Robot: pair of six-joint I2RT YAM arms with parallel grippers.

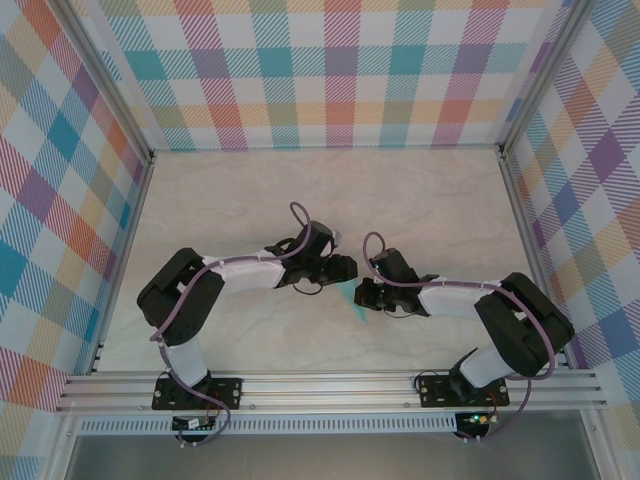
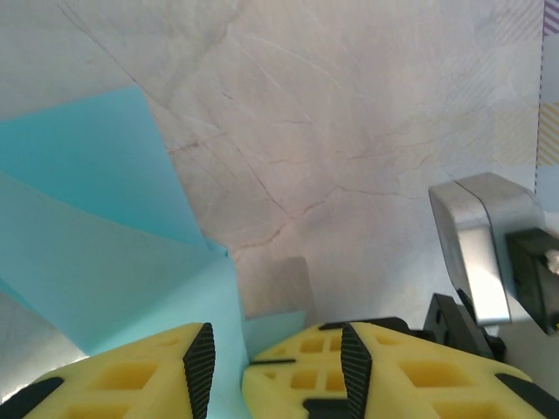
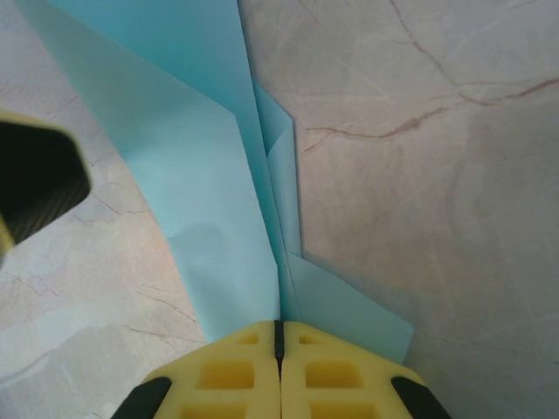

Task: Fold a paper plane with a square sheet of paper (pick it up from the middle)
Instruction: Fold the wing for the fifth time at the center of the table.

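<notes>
The light-blue paper plane (image 3: 210, 175) lies folded on the marble table, with a wing spreading to each side of a centre ridge. My right gripper (image 3: 280, 327) is shut on that ridge, its yellow fingers pressed together. In the top view the paper (image 1: 352, 305) peeks out between the two arms, with the right gripper (image 1: 365, 293) over it and the left gripper (image 1: 345, 268) just behind. My left gripper (image 2: 275, 349) is open. A raised flap of the paper (image 2: 105, 253) runs into the gap between its jaws, and neither pad presses on it.
The pale marble table (image 1: 300, 200) stretches away behind the arms. Plaid walls (image 1: 330, 70) and aluminium rails close it in on three sides. A black-and-yellow finger (image 3: 35, 175) of the left gripper sits close on the left of the right wrist view.
</notes>
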